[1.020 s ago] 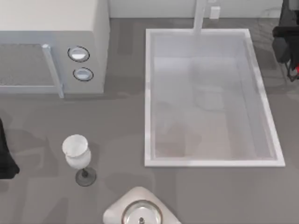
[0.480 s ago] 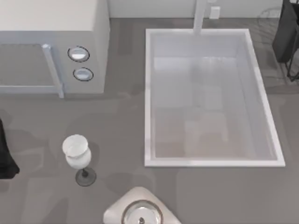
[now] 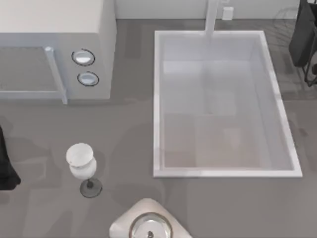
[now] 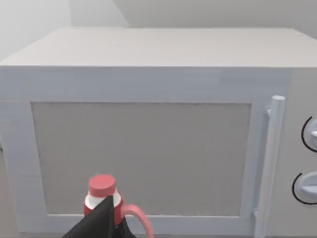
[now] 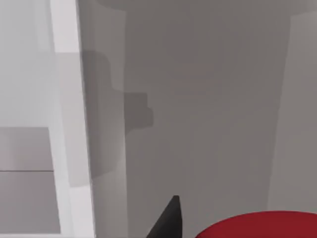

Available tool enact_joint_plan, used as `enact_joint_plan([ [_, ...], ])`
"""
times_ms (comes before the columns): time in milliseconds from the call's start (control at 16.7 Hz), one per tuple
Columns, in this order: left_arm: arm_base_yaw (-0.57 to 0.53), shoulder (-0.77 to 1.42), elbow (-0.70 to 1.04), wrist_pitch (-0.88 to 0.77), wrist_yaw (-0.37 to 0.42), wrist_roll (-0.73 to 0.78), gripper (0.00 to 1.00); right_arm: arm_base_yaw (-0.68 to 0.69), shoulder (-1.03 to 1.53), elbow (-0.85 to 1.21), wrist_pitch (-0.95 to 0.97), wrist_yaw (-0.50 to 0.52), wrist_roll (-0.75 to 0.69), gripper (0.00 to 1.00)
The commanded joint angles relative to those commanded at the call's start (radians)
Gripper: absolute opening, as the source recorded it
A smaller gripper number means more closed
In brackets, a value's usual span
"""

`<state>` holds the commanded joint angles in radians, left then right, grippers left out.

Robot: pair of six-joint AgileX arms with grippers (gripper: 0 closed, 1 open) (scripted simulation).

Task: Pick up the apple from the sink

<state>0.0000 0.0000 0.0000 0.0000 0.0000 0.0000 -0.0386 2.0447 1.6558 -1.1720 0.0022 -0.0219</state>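
The apple (image 5: 257,225) is seen right beneath the right gripper, beside the sink (image 3: 158,104) rim, apparently held; finger spread cannot be told. It is judged light, rigid, smooth; a hold across its widest part suits.

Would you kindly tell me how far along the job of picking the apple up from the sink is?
Done, it seems: the apple sits at the right gripper, apparently gripped, outside the sink and past its right rim. In hand: holding it there. Left: probably nothing beyond keeping the grip secure. The left arm is parked at the table's left edge.
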Motion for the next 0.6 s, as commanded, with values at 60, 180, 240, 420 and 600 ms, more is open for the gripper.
enact_joint_plan([
  [60,0.0,0.0,0.0,0.0,0.0,0.0,1.0,0.0,0.004,-0.045,0.049,0.0,0.0,0.0],
  [180,0.0,0.0,0.0,0.0,0.0,0.0,1.0,0.0,0.011,-0.109,0.115,0.0,0.0,0.0],
  [240,0.0,0.0,0.0,0.0,0.0,0.0,1.0,0.0,0.014,-0.126,0.132,0.0,0.0,0.0],
  [420,0.0,0.0,0.0,0.0,0.0,0.0,1.0,0.0,0.016,-0.132,0.138,0.0,0.0,0.0],
  [600,0.0,0.0,0.0,0.0,0.0,0.0,1.0,0.0,0.016,-0.132,0.138,0.0,0.0,0.15],
])
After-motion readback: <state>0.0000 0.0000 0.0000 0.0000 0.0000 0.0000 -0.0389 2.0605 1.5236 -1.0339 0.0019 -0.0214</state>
